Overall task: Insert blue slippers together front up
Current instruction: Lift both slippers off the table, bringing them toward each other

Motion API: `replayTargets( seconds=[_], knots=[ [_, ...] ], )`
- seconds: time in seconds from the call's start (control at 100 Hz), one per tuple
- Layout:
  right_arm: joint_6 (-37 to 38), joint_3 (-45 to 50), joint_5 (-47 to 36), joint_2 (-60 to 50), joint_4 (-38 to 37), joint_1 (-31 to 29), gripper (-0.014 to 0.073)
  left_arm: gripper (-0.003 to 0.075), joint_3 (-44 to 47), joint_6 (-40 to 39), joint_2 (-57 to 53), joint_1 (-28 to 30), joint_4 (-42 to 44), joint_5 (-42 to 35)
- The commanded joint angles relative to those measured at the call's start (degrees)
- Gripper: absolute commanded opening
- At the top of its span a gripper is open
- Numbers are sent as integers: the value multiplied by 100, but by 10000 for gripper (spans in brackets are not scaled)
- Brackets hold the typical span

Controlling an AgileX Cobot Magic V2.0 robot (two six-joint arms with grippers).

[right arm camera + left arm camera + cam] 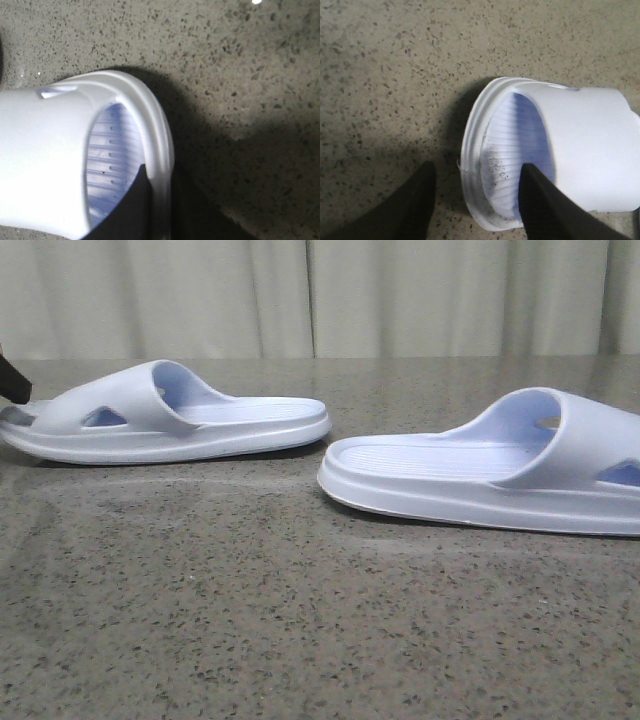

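1. I see two very pale blue foam slides on the speckled grey worktop (pixel 300 640), soles down: the left slipper (pixel 170 415) further back at left, the right slipper (pixel 490 475) nearer at right, heels facing each other, apart.
2. Each has a wide strap with triangular side holes and a ribbed footbed.
3. Left hand (pixel 477 192): spread wide, straddling the toe rim of its slipper (pixel 550 150), one finger (pixel 540 200) over the footbed, the other on the worktop side.
4. Right hand: one dark finger (pixel 132 210) inside the toe opening of its slipper (pixel 50 160); spread, cannot tell.
5. Front view shows only a dark tip (pixel 12 380) at the left edge; wrist views show dirt specks on the left footbed.
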Motion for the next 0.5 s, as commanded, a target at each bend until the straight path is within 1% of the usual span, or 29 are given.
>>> replayTargets(
  seconds=[0.0,0.13,0.31,0.49],
  knots=[
    [-61,-153,-41,-96,255,-7,-107,330,-173,81,-78,22,-352,-7],
    [-61,-153,-41,-96,255,-7,-107,330,-173,328,74,22,-704,17],
    [-61,-153,-41,-96,255,-7,-107,330,-173,712,254,22,-1036,264],
    [-61,-153,-41,-96,262,-7,-107,329,-173,853,282,22,-1123,288]
  ],
)
